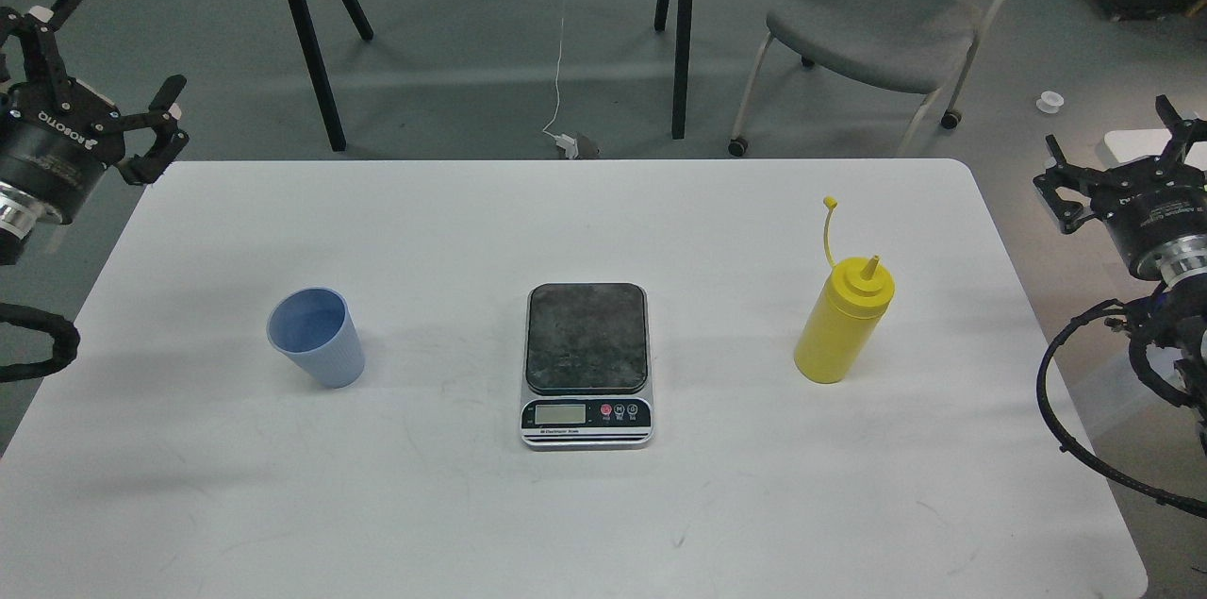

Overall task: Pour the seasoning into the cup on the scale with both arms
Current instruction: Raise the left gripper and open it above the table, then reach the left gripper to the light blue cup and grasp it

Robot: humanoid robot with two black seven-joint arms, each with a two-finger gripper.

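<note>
The light-blue ribbed cup (317, 336) stands upright on the white table (566, 505), left of centre. The scale (586, 363) lies in the middle, its dark plate bare. The yellow seasoning bottle (842, 321) stands upright to the right, its cap strap sticking up. My left gripper (106, 75) is open and empty, off the table's far left corner, well away from the cup. My right gripper (1117, 156) is open and empty beyond the table's right edge, level with the bottle's top.
A grey chair (877, 24) and black table legs (311, 52) stand on the floor behind the table. A white cable (560, 80) runs across the floor. Black cable loops (1075, 410) hang from my right arm at the right edge.
</note>
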